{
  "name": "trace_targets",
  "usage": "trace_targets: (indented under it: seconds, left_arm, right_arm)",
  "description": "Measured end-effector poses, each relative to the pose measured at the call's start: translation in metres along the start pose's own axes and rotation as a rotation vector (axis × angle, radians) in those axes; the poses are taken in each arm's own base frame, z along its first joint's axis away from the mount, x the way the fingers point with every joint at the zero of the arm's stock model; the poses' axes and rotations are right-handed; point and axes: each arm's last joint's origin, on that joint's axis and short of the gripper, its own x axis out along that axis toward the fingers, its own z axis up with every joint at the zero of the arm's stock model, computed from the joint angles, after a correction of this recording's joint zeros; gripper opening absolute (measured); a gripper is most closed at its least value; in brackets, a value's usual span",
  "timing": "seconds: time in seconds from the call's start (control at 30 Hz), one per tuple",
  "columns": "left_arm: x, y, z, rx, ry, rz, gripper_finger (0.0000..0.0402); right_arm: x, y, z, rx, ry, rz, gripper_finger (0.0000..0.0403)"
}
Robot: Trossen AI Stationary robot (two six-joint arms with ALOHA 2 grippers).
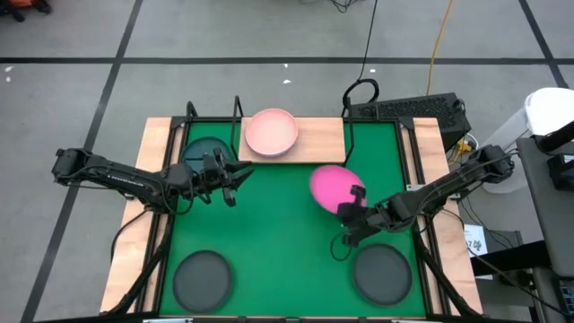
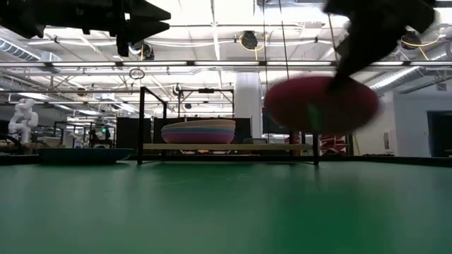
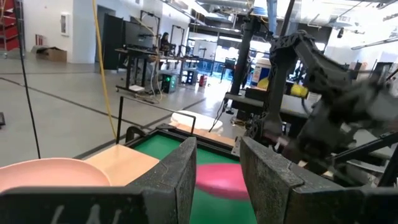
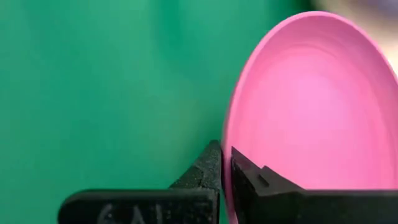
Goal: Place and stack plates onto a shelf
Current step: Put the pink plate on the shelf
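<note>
A magenta plate (image 1: 330,185) hangs above the green mat, held by my right gripper (image 1: 352,212), which is shut on it; it also shows in the low view (image 2: 321,103). A stack of plates with a light pink one on top (image 1: 272,132) rests on the wooden shelf (image 1: 318,139). A dark teal plate (image 1: 206,151) lies on the mat beside the shelf. My left gripper (image 1: 230,182) is open and empty, in the air just near of the teal plate. Two dark grey plates (image 1: 202,278) (image 1: 383,274) lie on the mat near the front edge. My right gripper pinches the magenta plate's rim (image 4: 226,163) at its near right side, one finger on the inner face and one on the outer. The fingers come slanting from the table's near right. The plate is lifted clear of the mat (image 2: 321,103), slightly tilted.
The shelf's black rod supports (image 1: 238,112) stand up at its corners. The right half of the shelf board (image 1: 323,144) is bare. A keyboard (image 1: 408,109) lies beyond the table's far right corner. Bare green mat (image 1: 278,233) lies between the arms.
</note>
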Motion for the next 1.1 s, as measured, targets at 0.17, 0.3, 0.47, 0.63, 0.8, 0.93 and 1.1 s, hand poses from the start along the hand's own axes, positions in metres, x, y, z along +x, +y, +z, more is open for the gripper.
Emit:
trace_targets:
  seconds: [0.17,0.3,0.47,0.63,0.8,0.93,1.1]
  left_arm:
    - [0.000,0.000,0.000,0.000,0.000,0.001,0.0129]
    - [0.000,0.000,0.000,0.001,0.000,0.001,0.0129]
    - [0.000,0.001,0.000,0.006,-0.001,0.004,0.0129]
    - [0.001,0.003,0.001,0.008,-0.004,0.020,0.0129]
    - [0.002,0.005,0.001,0.009,-0.005,0.027,0.0129]
    - [0.002,0.005,0.001,0.009,-0.006,0.031,0.0129]
    - [0.002,0.005,0.001,0.009,-0.005,0.031,0.0129]
  right_arm:
    - [-0.005,-0.013,0.039,-0.108,-0.198,-0.118,0.0001]
    - [0.007,-0.042,0.055,-0.146,-0.217,-0.249,0.0001]
    - [0.036,-0.086,0.060,-0.146,-0.133,-0.334,0.0001]
    - [0.072,-0.121,0.053,-0.101,-0.021,-0.332,0.0000]
    - [0.108,-0.144,0.035,-0.059,0.123,-0.332,0.0000]
    - [0.132,-0.152,0.021,-0.046,0.208,-0.320,0.0000]
    - [0.147,-0.154,0.021,-0.058,0.183,-0.327,0.0000]
